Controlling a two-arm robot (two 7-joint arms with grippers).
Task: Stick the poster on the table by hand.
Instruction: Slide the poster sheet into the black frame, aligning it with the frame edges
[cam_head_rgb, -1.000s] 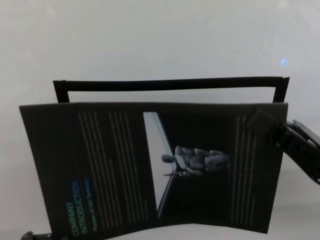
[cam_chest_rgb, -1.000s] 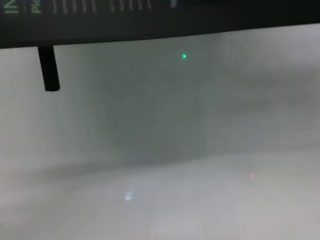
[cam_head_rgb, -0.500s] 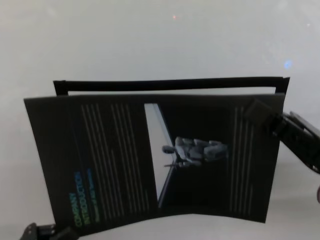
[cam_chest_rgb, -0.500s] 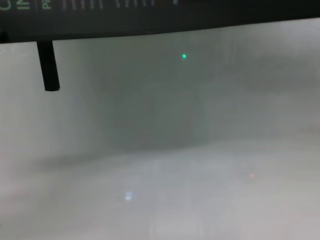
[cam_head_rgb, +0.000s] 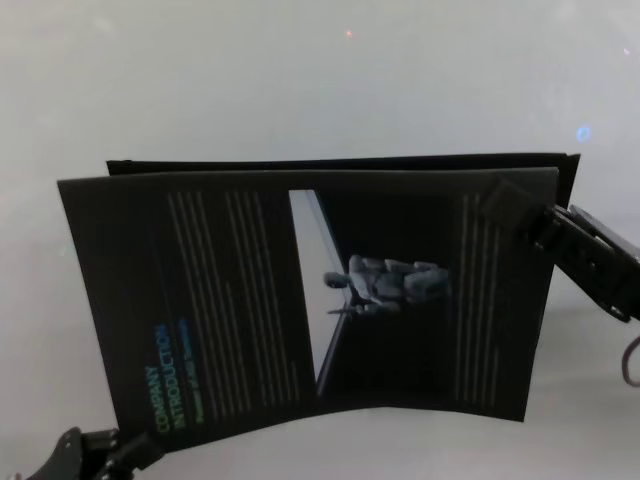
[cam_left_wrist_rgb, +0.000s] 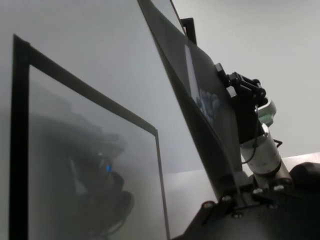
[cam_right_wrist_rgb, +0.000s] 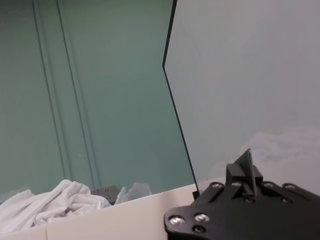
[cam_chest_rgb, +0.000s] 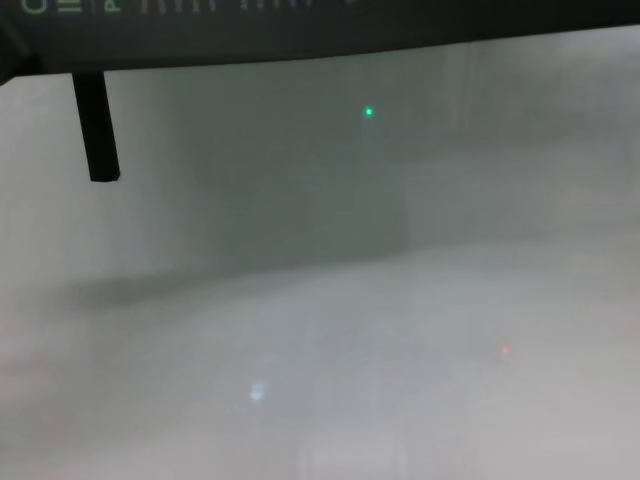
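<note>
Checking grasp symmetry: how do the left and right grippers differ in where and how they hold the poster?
The left gripper holds the poster at its near left corner, by the teal heading; the right gripper holds the far right corner, by plain text columns. The left shows only partly at the head view's bottom edge; the right reaches in from the side, arm visible. Both are shut on the poster's edge.

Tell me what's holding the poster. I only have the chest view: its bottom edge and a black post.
Observer: Both arms. In the head view the right end effector is clamped on the upper right corner of the poster.
Operator: And the left?
Observer: The left end effector grips the lower left corner, beside the teal heading.
Operator: Is the sheet pressed flat yet?
Observer: No. The left wrist view shows it leaning away from a black frame behind it, with a gap between them.
</note>
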